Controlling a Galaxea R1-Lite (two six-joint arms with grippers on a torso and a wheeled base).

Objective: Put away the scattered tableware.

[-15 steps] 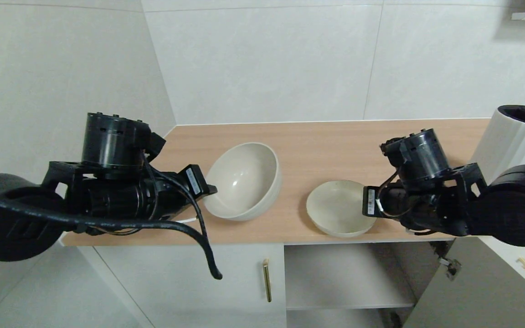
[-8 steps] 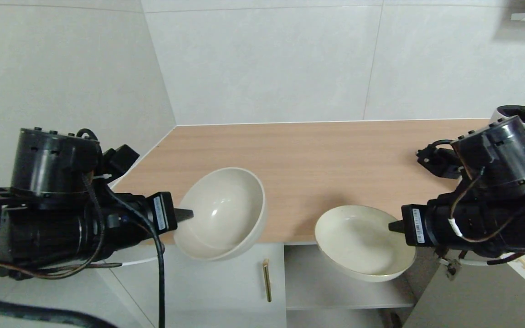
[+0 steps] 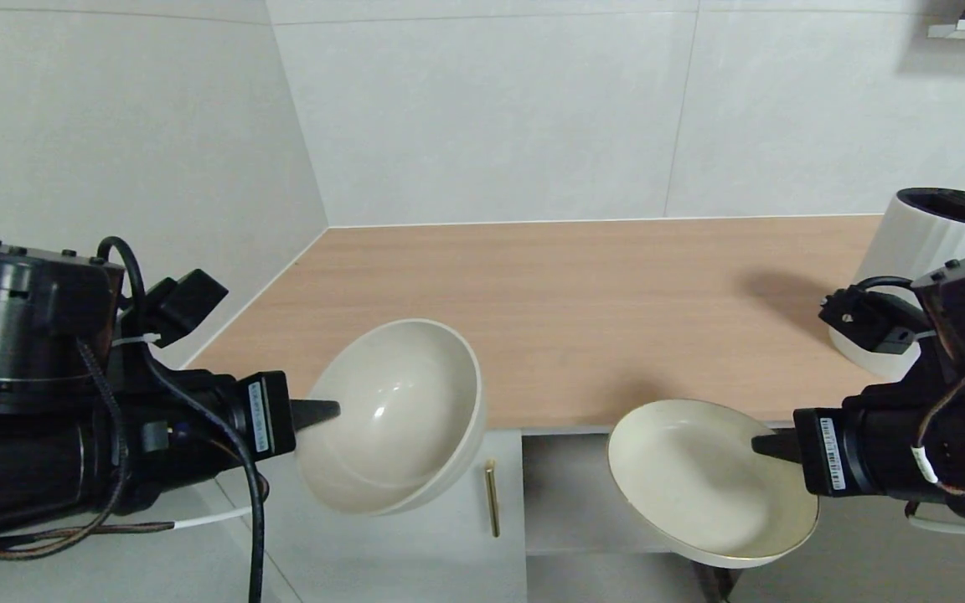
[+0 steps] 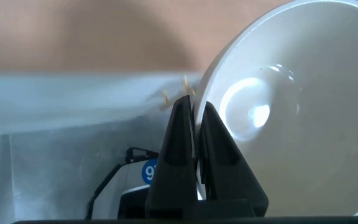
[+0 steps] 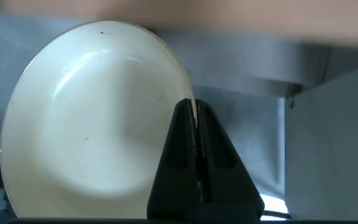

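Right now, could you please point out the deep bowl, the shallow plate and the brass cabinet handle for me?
deep bowl (image 3: 403, 410): head view, on its inner wall.
shallow plate (image 3: 700, 477): head view, on the middle of its inside.
brass cabinet handle (image 3: 492, 507): head view, on the middle of the bar.

Left label: a white rectangular barcode sticker (image 3: 258, 416) stands on the black housing of the left gripper (image 3: 325, 410), just behind the fingers pinching the rim of the deep cream ceramic bowl (image 3: 403, 419); its bars and fine print are too small to read.
Right label: a matching white barcode sticker (image 3: 830, 453) on the housing of the right gripper (image 3: 763, 446), which pinches the rim of the shallow cream ceramic dish (image 3: 700, 486); equally unreadable.
Blue label: a round blue sticker (image 4: 149, 172) with a white figure, half hidden behind the left gripper's fingers; not legible whole.
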